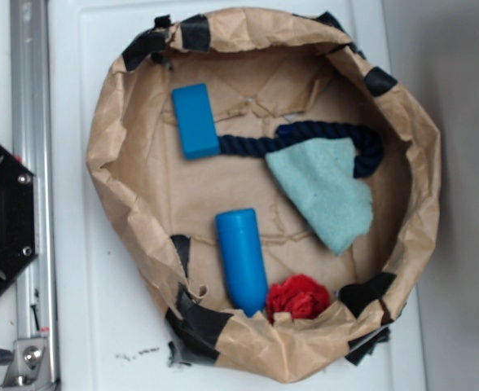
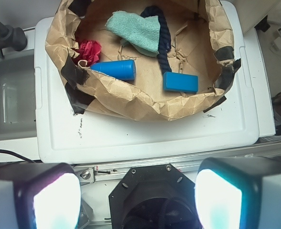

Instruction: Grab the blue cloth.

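Blue cloth (image 1: 325,191) lies flat inside the paper basket (image 1: 134,171), overlapping the dark rope (image 1: 260,143). My gripper (image 2: 138,198) hangs open, well short of the basket, so I judge the approach comes first: over the rim, then down.

Exterior view: bright, even, diffuse light; white table (image 1: 101,244) near overexposure, surface detail washed out. Soft shadow inside paper bowl (image 1: 402,122) along its walls; faint shading on right margin. Slight overall softness, edges not crisp. Wrist view: dimmer, cooler tone. Gripper (image 2: 135,195) fingers (image 2: 49,200) large, badly out of focus, blown out to glowing white with cyan fringing. Mid-distance sharp; mild wide-angle bending at edges.
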Robot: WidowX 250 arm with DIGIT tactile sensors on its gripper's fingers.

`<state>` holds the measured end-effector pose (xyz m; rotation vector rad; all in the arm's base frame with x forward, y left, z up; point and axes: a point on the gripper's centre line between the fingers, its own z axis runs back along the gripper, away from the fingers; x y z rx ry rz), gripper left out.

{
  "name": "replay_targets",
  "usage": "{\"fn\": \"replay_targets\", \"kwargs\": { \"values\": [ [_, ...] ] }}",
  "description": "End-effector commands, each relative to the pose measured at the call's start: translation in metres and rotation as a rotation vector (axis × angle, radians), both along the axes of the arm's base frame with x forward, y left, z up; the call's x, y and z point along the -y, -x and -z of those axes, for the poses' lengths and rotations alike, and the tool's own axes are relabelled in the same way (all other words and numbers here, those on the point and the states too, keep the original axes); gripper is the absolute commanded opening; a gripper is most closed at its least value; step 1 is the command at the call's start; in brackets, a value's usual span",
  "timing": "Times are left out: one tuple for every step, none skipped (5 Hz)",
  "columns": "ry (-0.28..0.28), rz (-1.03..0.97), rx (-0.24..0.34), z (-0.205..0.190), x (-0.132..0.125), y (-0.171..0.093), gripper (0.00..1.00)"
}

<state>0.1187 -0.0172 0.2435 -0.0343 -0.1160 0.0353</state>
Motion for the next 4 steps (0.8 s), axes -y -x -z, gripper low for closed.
{"fn": "replay_targets", "kwargs": {
  "values": [
    [0.000,0.000,0.000,0.000,0.000,0.000,1.00],
    [-0.212,-0.052,0.185,0.038,-0.028,-0.043,1.00],
    [-0.223,0.041,0.258,0.043,-0.039,-0.097,1.00],
    [-0.230,0.216,0.293,0.061,-0.026,-0.141,1.00]
  ]
}}
